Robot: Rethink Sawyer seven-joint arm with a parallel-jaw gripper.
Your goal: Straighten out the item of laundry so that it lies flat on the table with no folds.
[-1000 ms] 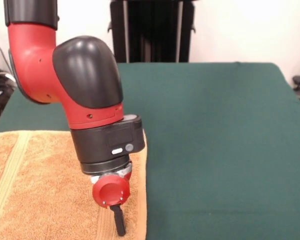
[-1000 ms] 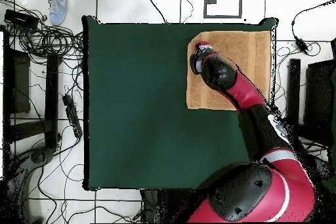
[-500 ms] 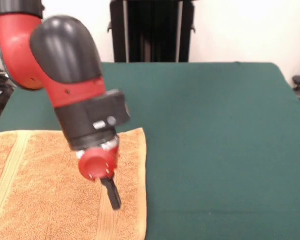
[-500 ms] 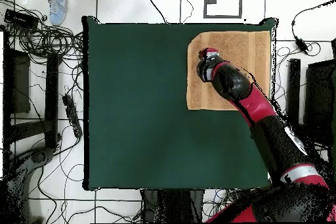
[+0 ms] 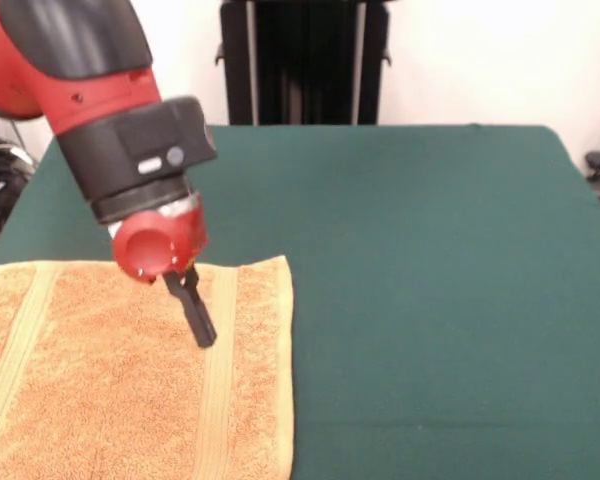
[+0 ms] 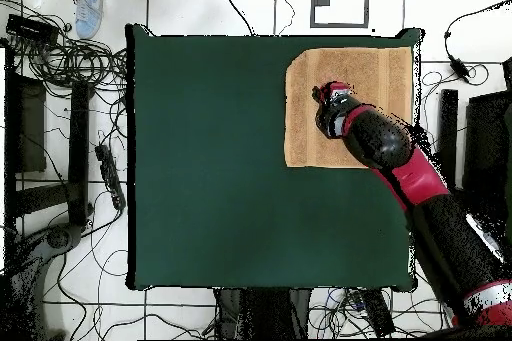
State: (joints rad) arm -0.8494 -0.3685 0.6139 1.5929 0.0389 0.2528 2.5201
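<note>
Orange-tan terry towel (image 5: pixel 130 380) flat on green-clothed bench (image 5: pixel 430 280), near-left corner; soft, light, limp; grasp at corner or edge; claw (image 5: pixel 202 333) above towel, spread unreadable.

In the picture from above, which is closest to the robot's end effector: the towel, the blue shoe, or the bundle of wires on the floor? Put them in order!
From the end effector:
1. The towel, right beneath it, at the table's top right corner.
2. The bundle of wires, on the floor past the table's left edge.
3. The blue shoe, on the floor in the top left corner.

towel (image 5: pixel 110 380) cut off lower left, hand (image 5: pixel 202 330) fingers unclear
</note>
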